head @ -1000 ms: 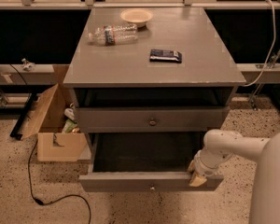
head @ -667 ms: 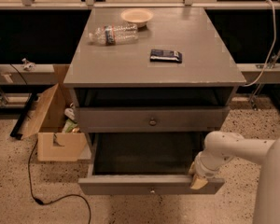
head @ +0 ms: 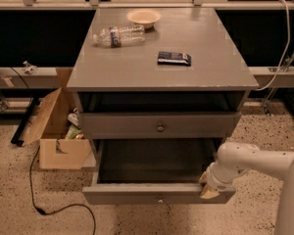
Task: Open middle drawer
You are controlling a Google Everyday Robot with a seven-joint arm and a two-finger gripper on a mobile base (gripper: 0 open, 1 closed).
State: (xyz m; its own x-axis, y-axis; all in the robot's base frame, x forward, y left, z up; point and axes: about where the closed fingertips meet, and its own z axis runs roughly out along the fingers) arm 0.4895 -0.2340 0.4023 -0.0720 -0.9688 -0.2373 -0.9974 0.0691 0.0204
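The grey cabinet (head: 161, 62) has the middle drawer (head: 137, 194) pulled far out, with its dark empty inside showing. Its small round knob (head: 160, 198) sits at the centre of the front. Above it, a shallower drawer front (head: 117, 125) with its own knob (head: 160, 128) stands nearly flush with a dark gap behind it. My gripper (head: 208, 185), on the white arm (head: 255, 160) coming from the right, rests at the right end of the open drawer's front, touching its top edge. Any drawer below is hidden by the open one.
On the cabinet top lie a plastic bottle (head: 118, 35), a pale bowl (head: 143, 17) and a dark snack packet (head: 174, 58). An open cardboard box (head: 56, 131) stands on the floor to the left, with a black cable (head: 34, 190) trailing near it. Dark counters run along the back.
The open drawer's front and my gripper have come slightly further out toward the camera. Nothing on the cabinet top has moved.
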